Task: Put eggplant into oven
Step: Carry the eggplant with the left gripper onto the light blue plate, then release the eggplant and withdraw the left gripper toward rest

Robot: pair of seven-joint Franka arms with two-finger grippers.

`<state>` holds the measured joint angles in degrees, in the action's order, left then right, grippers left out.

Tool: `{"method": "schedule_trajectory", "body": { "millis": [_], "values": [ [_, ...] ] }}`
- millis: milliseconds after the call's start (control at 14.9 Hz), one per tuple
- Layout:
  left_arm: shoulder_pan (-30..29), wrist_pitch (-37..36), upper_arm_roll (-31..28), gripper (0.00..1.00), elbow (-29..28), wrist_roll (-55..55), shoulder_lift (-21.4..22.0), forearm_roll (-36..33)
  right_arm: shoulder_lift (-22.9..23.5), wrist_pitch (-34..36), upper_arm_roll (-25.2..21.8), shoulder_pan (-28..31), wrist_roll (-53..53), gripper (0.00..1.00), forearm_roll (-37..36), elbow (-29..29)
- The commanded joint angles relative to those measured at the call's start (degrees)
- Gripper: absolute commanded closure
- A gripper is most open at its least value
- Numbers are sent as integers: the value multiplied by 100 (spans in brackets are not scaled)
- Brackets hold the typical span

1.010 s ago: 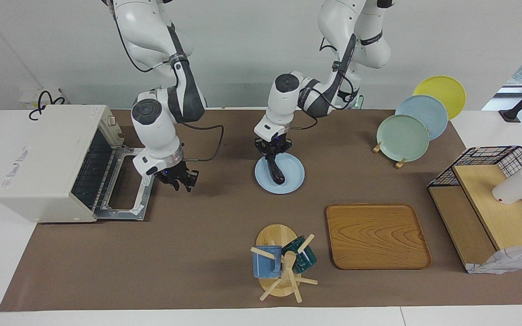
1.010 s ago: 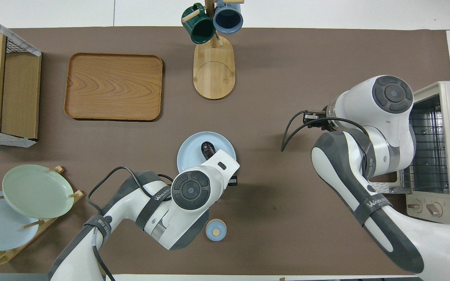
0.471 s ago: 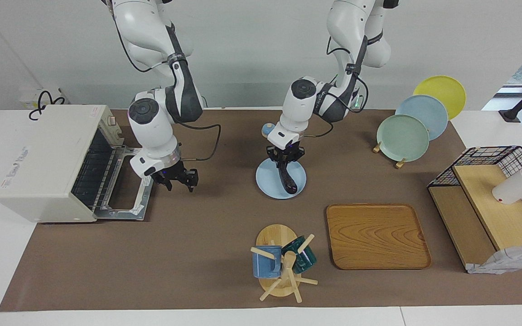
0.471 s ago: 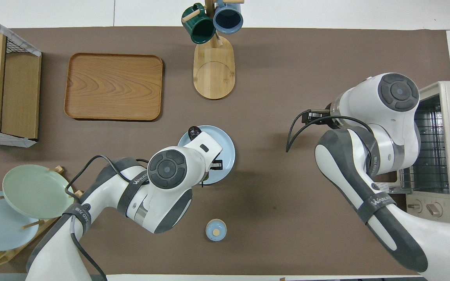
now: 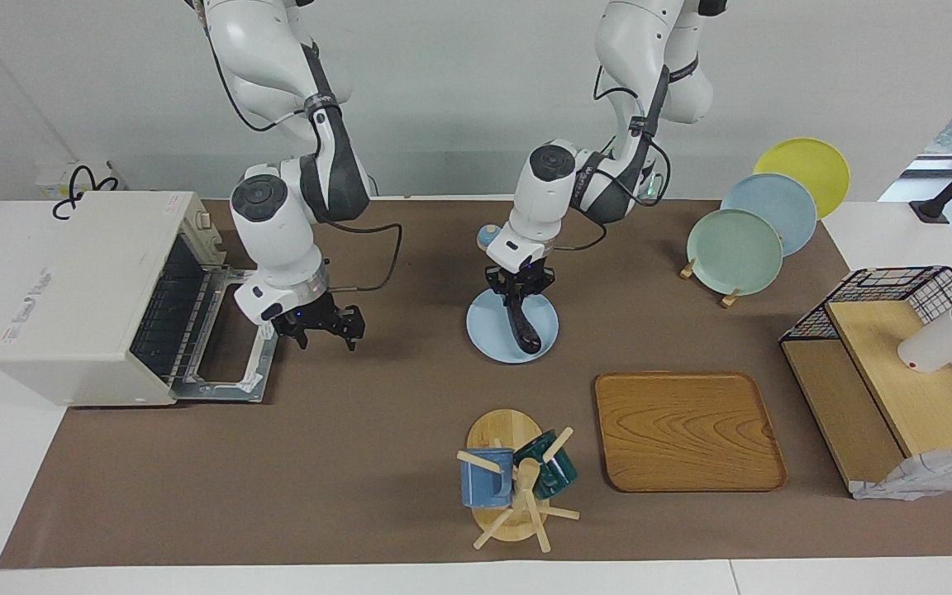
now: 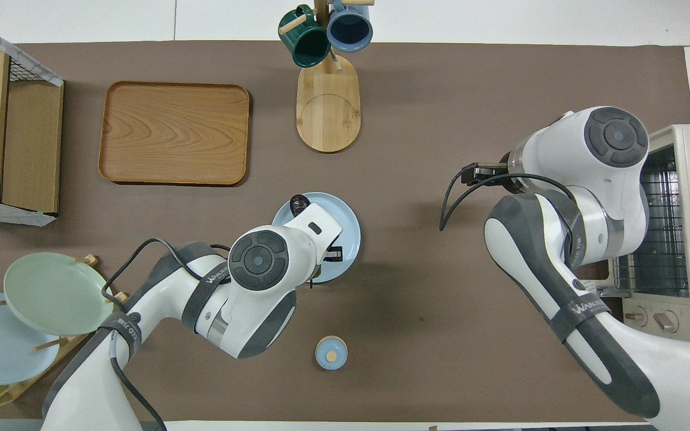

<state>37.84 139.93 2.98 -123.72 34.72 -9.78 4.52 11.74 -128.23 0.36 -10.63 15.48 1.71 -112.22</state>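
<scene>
Two white robot arms work over a table (image 5: pixel 377 463) covered by a brown mat. The left claw (image 5: pixel 519 291) hangs above a light blue plate (image 5: pixel 488 337) near the middle of the table. Its fingers are clamped on the eggplant (image 5: pixel 525 329), a slim, glossy, dark purple vegetable that lies nearly level in the claw, its tip over the plate's edge farther from the robots. Whether the tip touches the plate cannot be told. From overhead, only the eggplant's tip (image 6: pixel 298 203) shows past the arm's wrist.

The right claw (image 5: pixel 321 324) hovers low over the mat, just beside the lowered door (image 5: pixel 232 382) of the oven (image 5: pixel 79 289). Its fingers are spread apart and hold nothing. The oven is a boxy off-white toaster oven at the right arm's end of the table, its door dropped flat and its wire rack (image 6: pixel 656 239) visible inside.

Farther from the robots than the plate stands a wooden mug tree (image 5: pixel 517 496) carrying a blue mug (image 5: pixel 484 479) and a dark green mug (image 5: pixel 550 471). Beside it, toward the left arm's end, lies a wooden tray (image 5: pixel 687 430). A wooden shelf with black wire mesh (image 5: pixel 889 380) sits at the left arm's end, and a rack there holds green (image 5: pixel 732 250), blue (image 5: pixel 782 202) and yellow plates (image 5: pixel 811 165) on edge. A small blue lid (image 6: pixel 330 352) lies on the mat nearer to the robots than the plate.
</scene>
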Motion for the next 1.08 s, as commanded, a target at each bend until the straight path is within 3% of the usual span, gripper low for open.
{"method": "schedule_trajectory", "body": {
  "millis": [0, 202, 337, 538, 740, 875, 1010],
  "values": [
    [-110, -159, -8, 0, 216, -45, -59, 102, 109, 105, 35, 61, -115, 3, -83, 139],
    [-469, -982, -8, 0, 566, -185, 169, 93, 109, 96, 35, 61, -176, 1, -92, 156],
    [-925, -1886, -8, 0, 1119, -578, 275, 93, 109, 157, 43, 44, -177, 1, -110, 217],
    [-1707, -3188, -17, 0, 2112, -1211, 310, 93, 223, 674, 52, -246, -124, 0, -110, 847],
    [-2613, -3929, -26, 0, 2756, -2151, 441, 93, 539, 939, 52, -1237, 925, 0, -180, 1508],
    [-3061, -4070, -26, 0, 2783, -2487, 696, 40, 846, 1193, 70, -1800, 1587, 0, -696, 2104],
    [-3326, -4377, -35, 0, 2774, -2794, 924, -73, 1294, 1510, 70, -2248, 2036, 0, -769, 2720]
  ]
}}
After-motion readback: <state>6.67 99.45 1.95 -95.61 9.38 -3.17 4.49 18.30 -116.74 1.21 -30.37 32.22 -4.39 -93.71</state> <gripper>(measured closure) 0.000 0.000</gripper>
